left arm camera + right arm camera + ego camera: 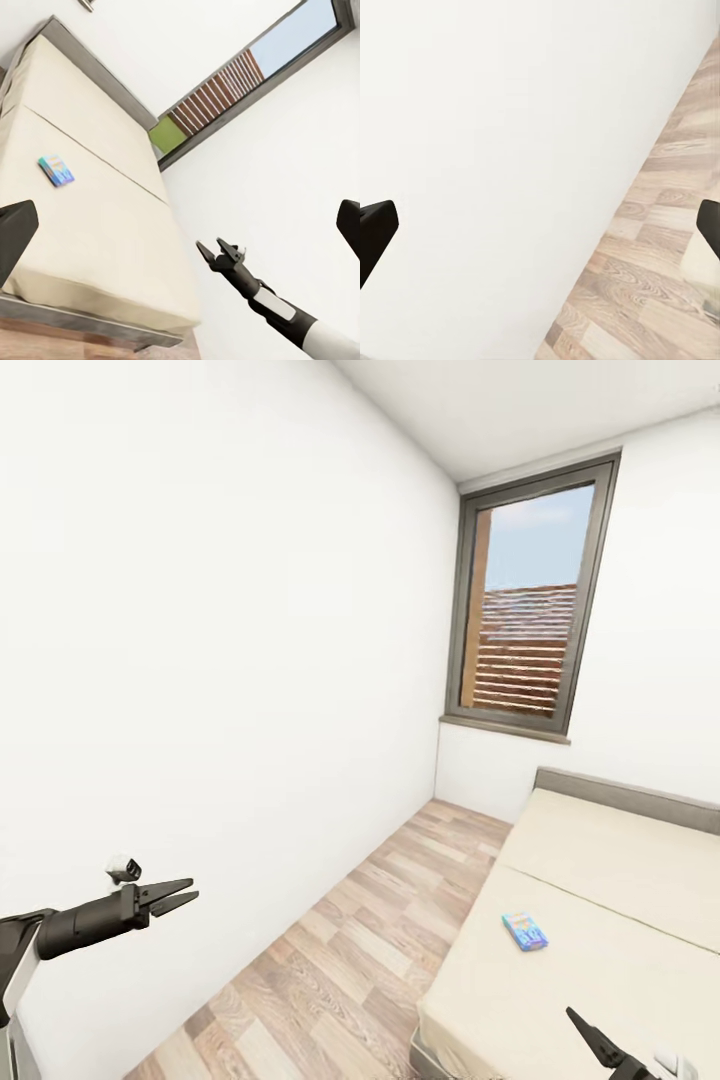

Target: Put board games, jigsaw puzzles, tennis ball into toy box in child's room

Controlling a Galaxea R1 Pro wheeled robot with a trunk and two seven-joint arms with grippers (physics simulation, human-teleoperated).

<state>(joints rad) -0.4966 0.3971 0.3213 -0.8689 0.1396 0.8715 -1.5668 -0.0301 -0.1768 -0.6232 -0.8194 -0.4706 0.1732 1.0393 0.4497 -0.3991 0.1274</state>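
Note:
A small blue square board game (525,931) lies flat on the beige bed (610,870), about mid-cover; the left wrist view also catches this board game (56,170) on the bed (90,225). My left gripper (193,890) hangs open over the floor near the left wall, well short of the bed. My right gripper (575,1018) is open and empty above the bed's near corner, and the left wrist view shows the right gripper (209,243) too. The table, toy box, jigsaw puzzles and tennis ball are out of view.
A white wall (220,660) runs along the left. Between it and the bed, a strip of wood-plank floor (350,950) leads to the far wall. A tall dark-framed window (530,600) stands in that wall above the grey headboard (620,792).

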